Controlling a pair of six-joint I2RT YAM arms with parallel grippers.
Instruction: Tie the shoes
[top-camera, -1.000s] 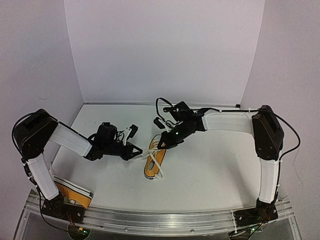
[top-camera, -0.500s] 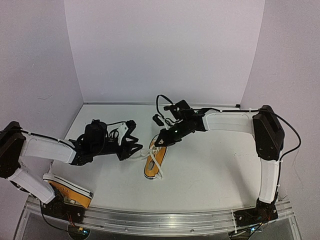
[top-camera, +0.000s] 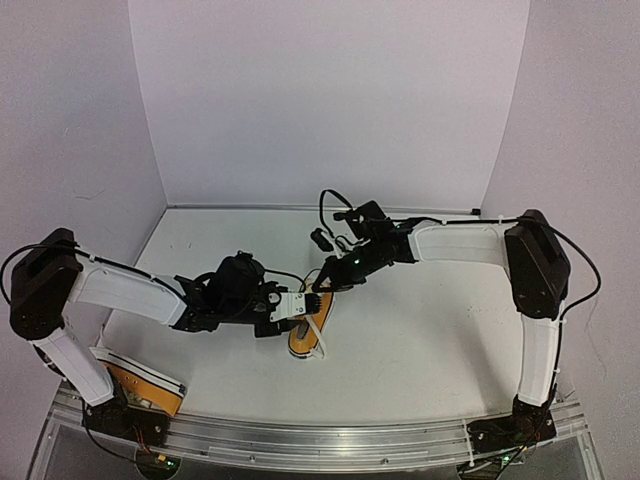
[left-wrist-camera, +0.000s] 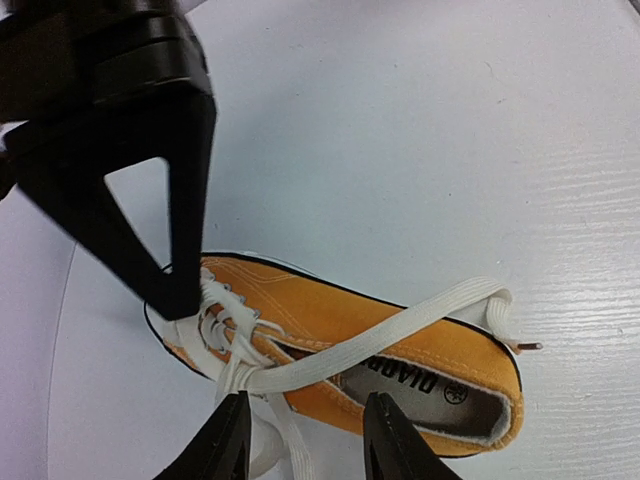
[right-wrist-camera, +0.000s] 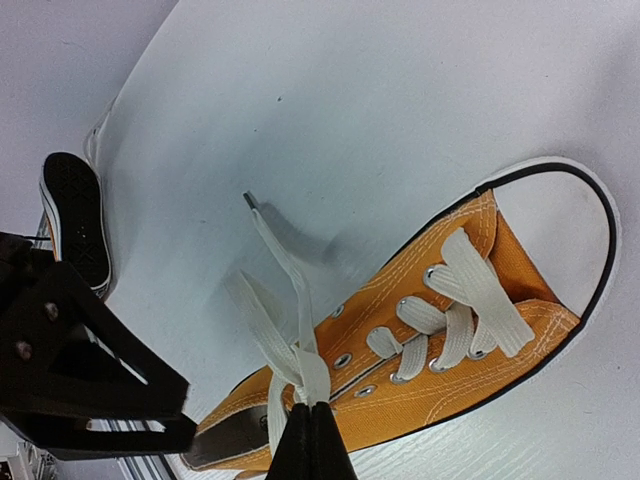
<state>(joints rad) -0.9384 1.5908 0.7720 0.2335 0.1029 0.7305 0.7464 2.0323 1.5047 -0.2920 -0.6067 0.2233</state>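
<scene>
White table (top-camera: 420, 340) — pale walls (top-camera: 330, 100) behind, aluminium rail (top-camera: 330, 445) along near edge.

The top camera sits high behind the arm bases and faces 12 o'clock toward the back wall, far enough out to hold the whole table (top-camera: 430, 340) and both arms. The left wrist camera hangs close over the shoe (left-wrist-camera: 330, 310). It looks down past the left hand (left-wrist-camera: 305, 440) at its frame's 6 o'clock, with the right hand (left-wrist-camera: 175, 285) looming at 10 o'clock. The right wrist camera is equally close, with its own hand at 6 o'clock and the left hand at 8 o'clock. All three views share that shoe and its lace (left-wrist-camera: 400, 326). The top and right wrist views also share the other shoe (right-wrist-camera: 75, 215).
</scene>
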